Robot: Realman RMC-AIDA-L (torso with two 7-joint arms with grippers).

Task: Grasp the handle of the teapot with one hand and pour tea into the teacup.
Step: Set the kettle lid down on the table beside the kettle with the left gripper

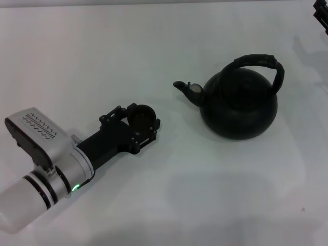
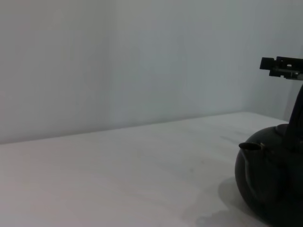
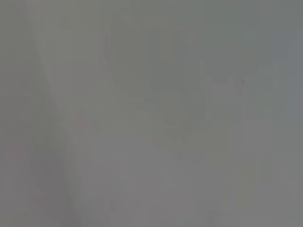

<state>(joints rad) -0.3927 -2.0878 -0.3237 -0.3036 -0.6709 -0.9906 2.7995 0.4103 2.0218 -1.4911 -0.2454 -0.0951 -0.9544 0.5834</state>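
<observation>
My left tool (image 1: 141, 123) pinches the teacup (image 1: 141, 116) on the desk (image 1: 169, 195), steadying it near the teapot (image 1: 239, 105) spout. My right tool (image 1: 321, 11) waits far off; its grip is empty, though whether open or closed I cannot tell.

White tabletop (image 1: 169, 46) fills the head view, matte, evenly lit, with soft shadows. A tiny dark speck (image 1: 303, 209) lies near right. In the left wrist view, a plain pale grey wall (image 2: 142, 61) rises behind the table's far edge.
</observation>
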